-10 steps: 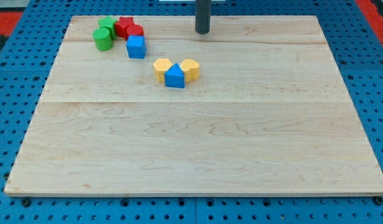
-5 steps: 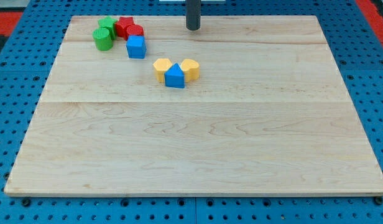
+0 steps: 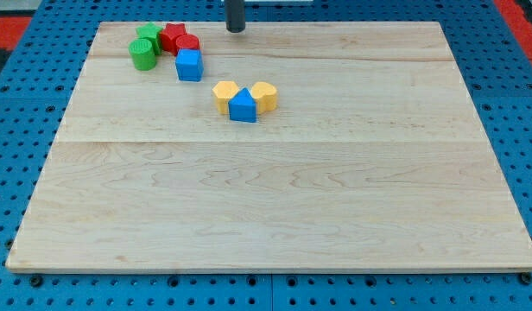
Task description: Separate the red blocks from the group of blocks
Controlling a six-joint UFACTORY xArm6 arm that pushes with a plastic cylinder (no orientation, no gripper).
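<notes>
Camera view shows the table (image 3: 275,216) with two clusters of blocks near the view's top left. My tip (image 3: 236,30) sits at the table's top edge, to the right of the upper cluster and apart from it, touching no block. It is a bare rod with nothing to open or close, and it holds nothing.

The upper cluster has five blocks. The red star (image 3: 171,36) and the red cylinder (image 3: 187,45) touch each other, the cylinder just to the star's lower right. To their left are two green blocks: a green cylinder (image 3: 142,54), and a second green block (image 3: 148,34) just above it whose shape I cannot make out; the latter touches the red star. A blue cube (image 3: 189,66) sits just below the red cylinder, touching it or nearly so.

The lower cluster lies below and to the right, well apart from the reds: a blue block (image 3: 243,106) with a peaked top, between a yellow block (image 3: 224,94) on its left and another yellow block (image 3: 263,95) on its right, all three touching.
</notes>
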